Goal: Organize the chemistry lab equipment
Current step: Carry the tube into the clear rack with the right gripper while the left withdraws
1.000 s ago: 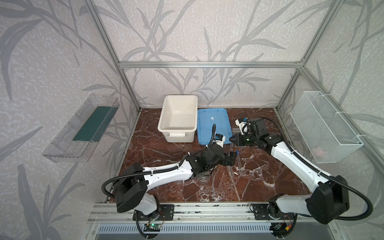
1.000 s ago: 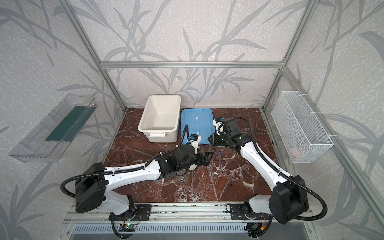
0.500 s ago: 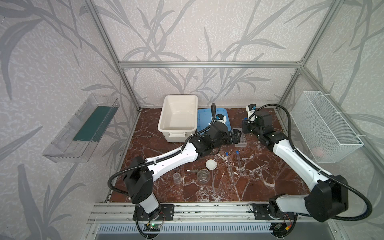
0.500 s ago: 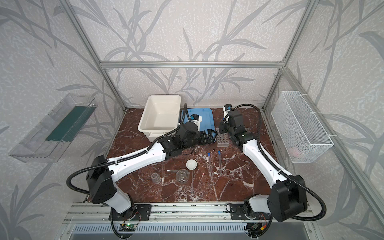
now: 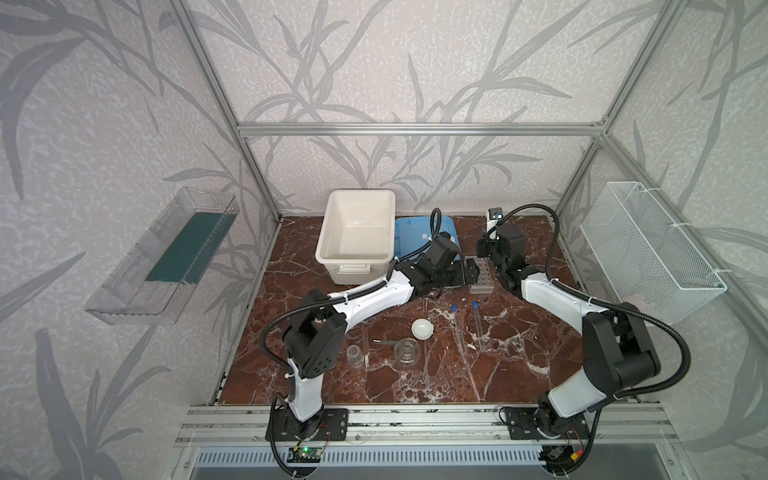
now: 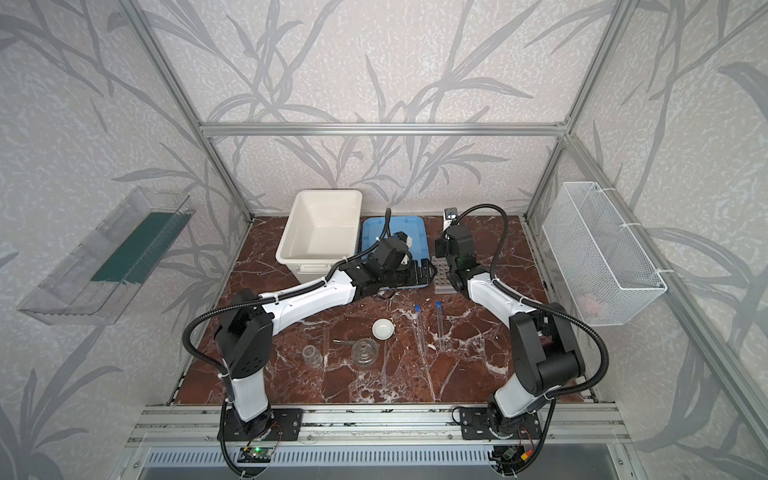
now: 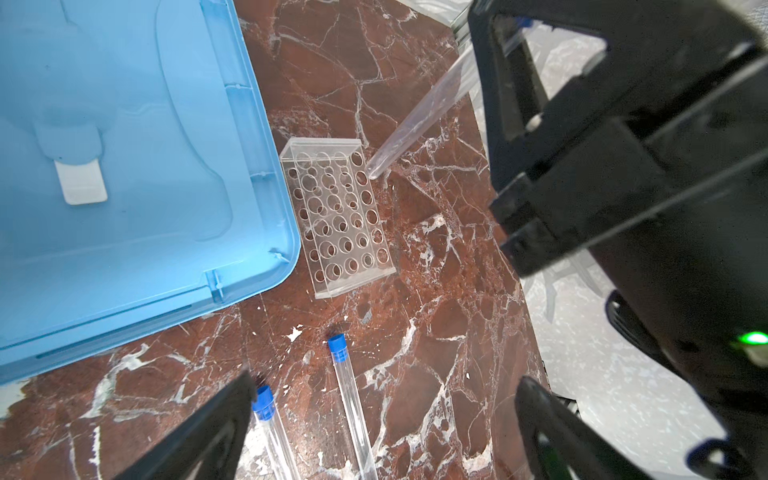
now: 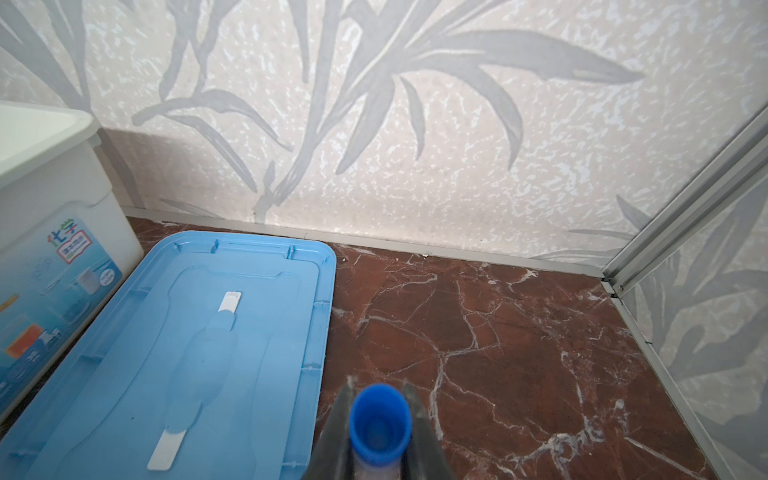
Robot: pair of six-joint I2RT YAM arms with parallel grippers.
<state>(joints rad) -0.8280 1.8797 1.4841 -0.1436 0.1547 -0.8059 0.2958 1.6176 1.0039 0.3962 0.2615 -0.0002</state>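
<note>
At corner of grid rack (image 7: 336, 216), right gripper (image 8: 379, 395) pinching tilted test tube (image 7: 419, 112)

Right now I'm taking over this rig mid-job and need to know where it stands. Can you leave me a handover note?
Left gripper: fingers open, empty, by the rack.
Right gripper: shut on a blue-capped tube, tip at the rack's corner hole, not seated.
On the table, loose: second tube, third tube, white dish, small glass vessel, wider glass vessel, tweezers.
Done: nothing racked yet.
Left: seat this tube, rack the other two, tidy the rest.
</note>
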